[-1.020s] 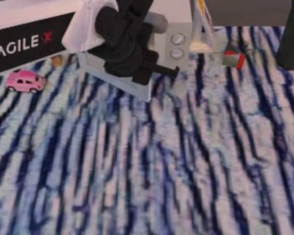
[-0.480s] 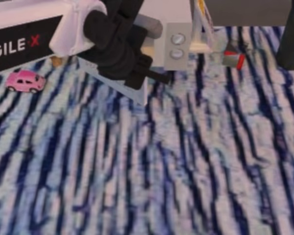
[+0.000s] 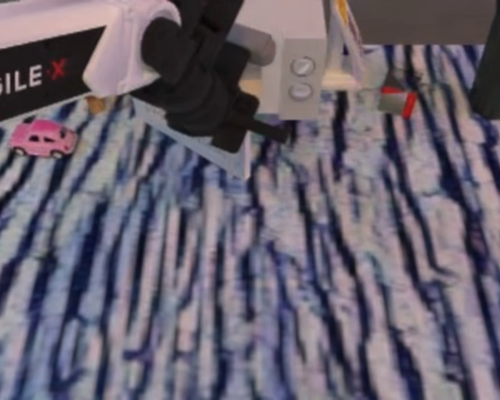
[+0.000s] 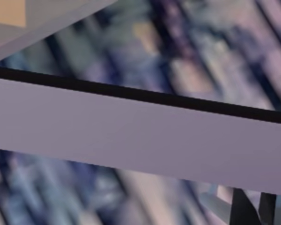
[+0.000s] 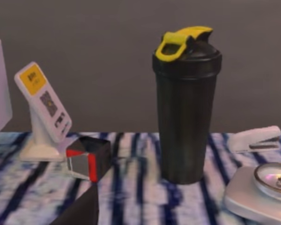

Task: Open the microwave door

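Since a second ago, your left arm has swung toward the top view's left and drawn the microwave door (image 3: 233, 158) with it, so the door now stands swung out from the microwave (image 3: 292, 50) at the tabletop's (image 3: 258, 292) far edge, its free edge pointing toward the near side. Over the last half second nothing has shifted. Your left tool (image 3: 275, 131) sits at the door's edge, just below the panel with the two round silver knobs (image 3: 302, 79); whether its fingers are spread or pinching the door you cannot tell, since the arm's dark body covers them from above and the left wrist view shows only a broad grey band (image 4: 140, 136) with a black edge crossing the blue-striped cloth. Your right arm stays parked at the far right. Its wrist view shows a black shaker bottle (image 5: 187, 103) with a yellow lid, a small card stand (image 5: 44, 110), a red and black box (image 5: 88, 157), a stapler (image 5: 255, 138) and a kitchen scale (image 5: 264, 190). A pink toy car (image 3: 42, 137) rests well to the left.
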